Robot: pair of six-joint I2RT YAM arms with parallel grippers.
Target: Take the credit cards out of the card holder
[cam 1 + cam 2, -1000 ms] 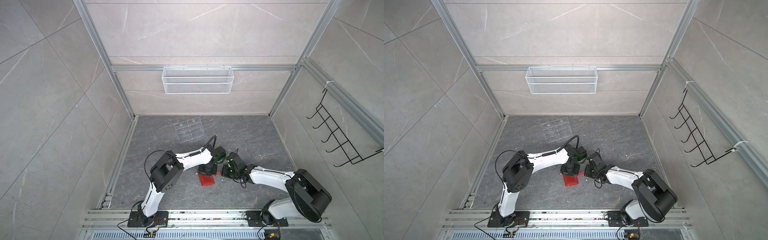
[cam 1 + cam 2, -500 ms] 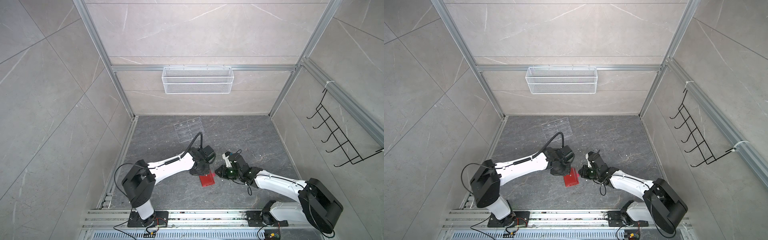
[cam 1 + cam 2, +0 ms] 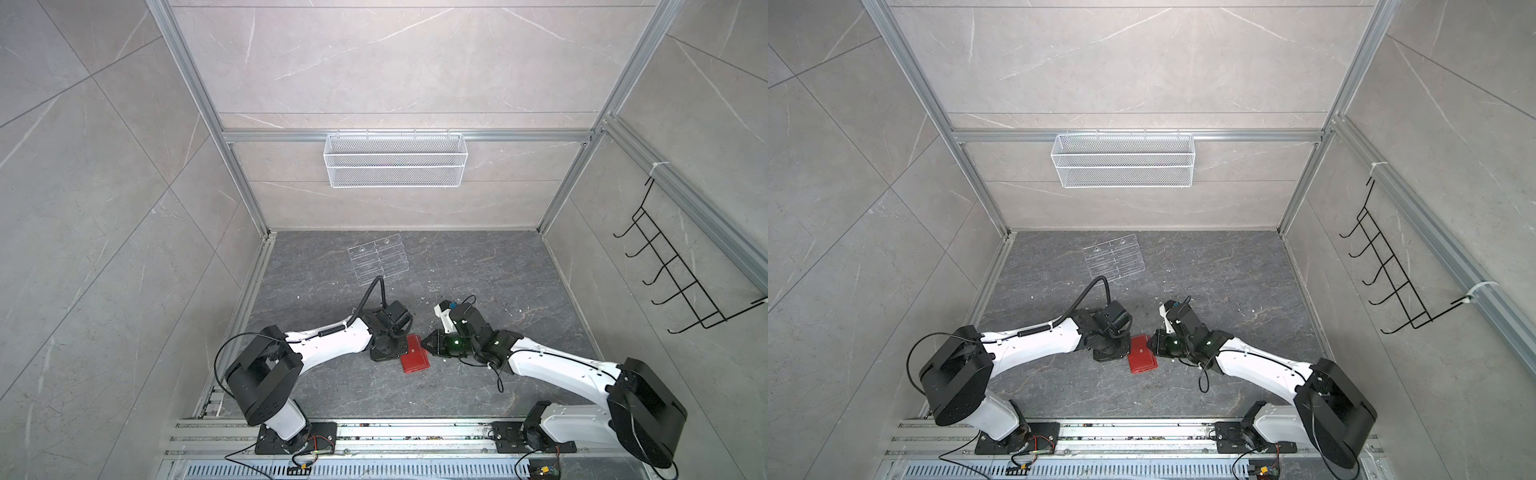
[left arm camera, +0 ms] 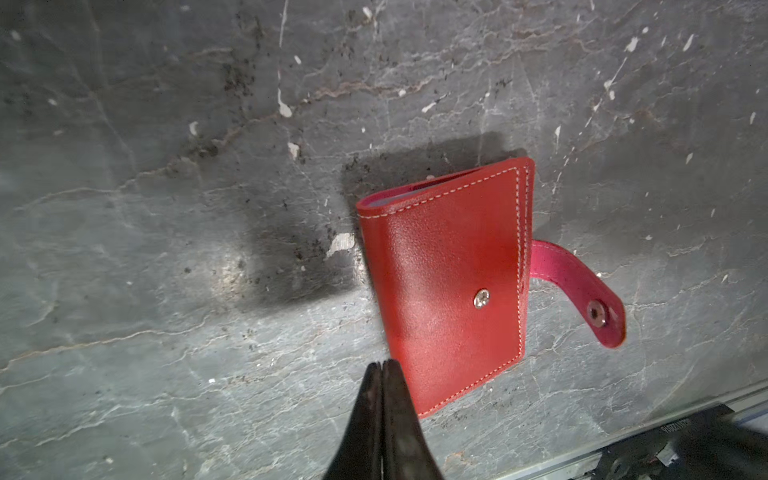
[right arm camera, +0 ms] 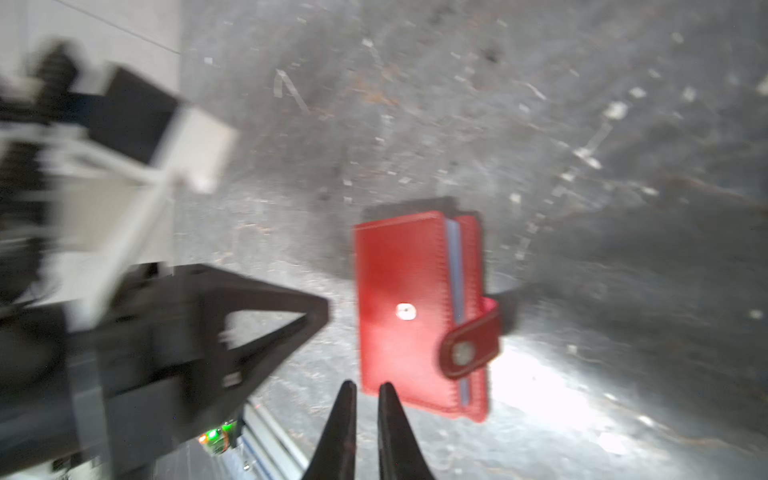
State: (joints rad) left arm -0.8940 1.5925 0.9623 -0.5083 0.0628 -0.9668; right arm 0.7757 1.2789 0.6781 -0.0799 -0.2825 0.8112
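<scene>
On the grey stone floor [image 3: 457,270] lies the red card holder [image 4: 444,282], left gripper [image 4: 381,370] together, right gripper [image 5: 365,388] seemingly slightly apart.

Left arm [image 3: 328,345] and right arm [image 3: 557,370] white-shelled, black joint housings [image 3: 262,382]; looped black cables [image 3: 376,278]; green lights [image 3: 456,343] at right wrist; tapered black pincer fingers [image 4: 401,415]

There was one red card holder [image 3: 415,355], one clear acrylic rack [image 3: 380,259], one wire basket [image 3: 395,160], one hook rack [image 3: 681,274], and two arms: left arm [image 3: 328,347], right arm [image 3: 557,370]
</scene>
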